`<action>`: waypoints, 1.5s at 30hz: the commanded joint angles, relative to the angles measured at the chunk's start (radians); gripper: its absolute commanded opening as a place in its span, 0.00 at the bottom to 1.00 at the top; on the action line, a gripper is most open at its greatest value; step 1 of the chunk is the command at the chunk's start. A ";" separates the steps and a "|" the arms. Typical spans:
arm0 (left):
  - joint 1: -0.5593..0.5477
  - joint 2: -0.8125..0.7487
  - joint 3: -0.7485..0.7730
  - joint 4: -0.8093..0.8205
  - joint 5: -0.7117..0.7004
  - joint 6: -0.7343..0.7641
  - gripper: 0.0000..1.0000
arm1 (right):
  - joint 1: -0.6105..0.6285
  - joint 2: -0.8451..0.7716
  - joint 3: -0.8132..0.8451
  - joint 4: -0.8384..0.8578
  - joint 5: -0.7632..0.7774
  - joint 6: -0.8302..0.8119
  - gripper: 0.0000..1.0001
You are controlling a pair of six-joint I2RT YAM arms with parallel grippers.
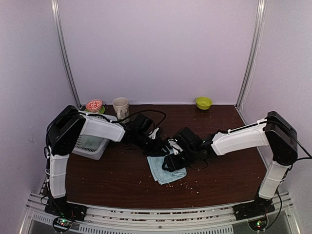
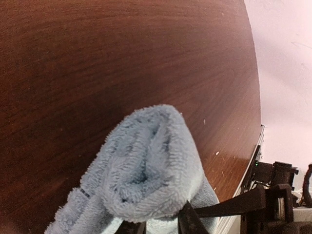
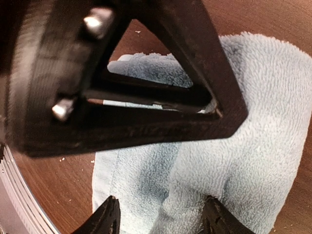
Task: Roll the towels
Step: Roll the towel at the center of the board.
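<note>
Jointly working one light blue towel at mid-table

Both grippers are meeting over the dark wooden table (image 1: 107, 170), above the light blue towel (image 1: 168, 174), which is lying partly folded near the centre, slightly toward the near edge. The left gripper (image 2: 160, 225) is pinching a raised, rounded fold of that towel, its fingers still closing on the cloth. The right gripper (image 3: 162, 217) is hanging just over the same towel with its jaws standing apart, a soft ridge of cloth sitting between the tips. Off to the left, a white mesh basket (image 1: 92, 146) is sitting beneath the left arm (image 1: 100, 129); a cream mug (image 1: 120, 107), a red bowl (image 1: 94, 105) and a green bowl (image 1: 203, 102) are standing along the far edge
</note>
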 commanded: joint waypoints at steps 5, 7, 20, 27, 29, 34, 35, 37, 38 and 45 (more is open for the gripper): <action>0.041 0.102 0.003 0.019 0.008 -0.115 0.14 | -0.002 -0.031 0.004 -0.069 -0.006 -0.027 0.59; 0.041 0.118 0.003 0.012 0.008 -0.121 0.11 | -0.003 -0.045 0.028 -0.101 -0.006 -0.040 0.59; 0.042 0.127 0.001 -0.031 -0.018 -0.110 0.03 | -0.026 -0.148 0.053 -0.265 0.101 -0.047 0.40; 0.042 0.110 -0.003 -0.052 -0.023 -0.095 0.03 | 0.014 -0.081 0.022 -0.255 0.056 -0.063 0.25; 0.042 0.097 -0.007 -0.061 -0.020 -0.084 0.04 | 0.015 -0.052 0.017 -0.261 0.062 -0.064 0.25; 0.042 0.008 -0.039 -0.091 0.009 -0.048 0.18 | 0.021 0.000 0.016 -0.288 0.069 -0.076 0.24; 0.042 -0.014 -0.042 -0.104 0.018 -0.033 0.20 | 0.021 0.006 0.014 -0.289 0.071 -0.077 0.23; 0.042 -0.067 -0.038 -0.166 0.012 0.016 0.24 | 0.023 0.011 0.013 -0.290 0.074 -0.079 0.23; 0.042 -0.097 -0.037 -0.191 0.001 0.038 0.25 | 0.023 0.009 0.012 -0.287 0.076 -0.079 0.23; 0.041 -0.206 -0.017 -0.210 0.003 0.054 0.25 | 0.025 0.010 0.012 -0.283 0.078 -0.090 0.23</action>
